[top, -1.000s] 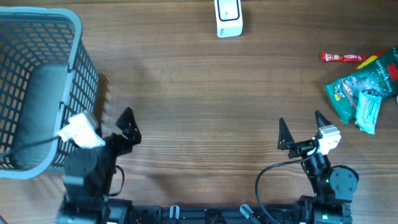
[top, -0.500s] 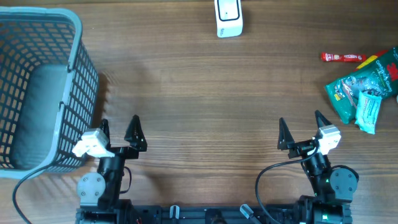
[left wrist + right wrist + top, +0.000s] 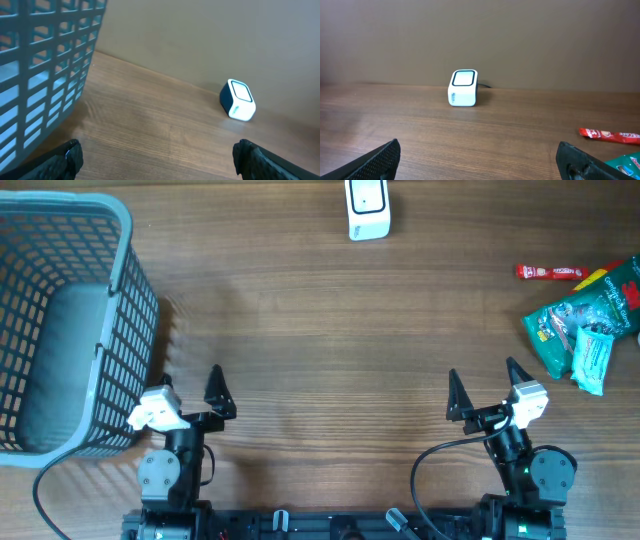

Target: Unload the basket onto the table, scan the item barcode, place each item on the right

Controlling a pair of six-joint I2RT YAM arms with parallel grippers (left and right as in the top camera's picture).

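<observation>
Left pincer (image 3: 190, 380), right pincer (image 3: 481, 372) agape; red stick (image 3: 550, 273) lies left-right.

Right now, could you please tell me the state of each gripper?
Left gripper: open, holding nothing.
Right gripper: open, holding nothing.

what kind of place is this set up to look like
Probably a mock shop checkout on a wooden table: a white barcode scanner, a grey shopping basket, and packaged snacks.
</observation>
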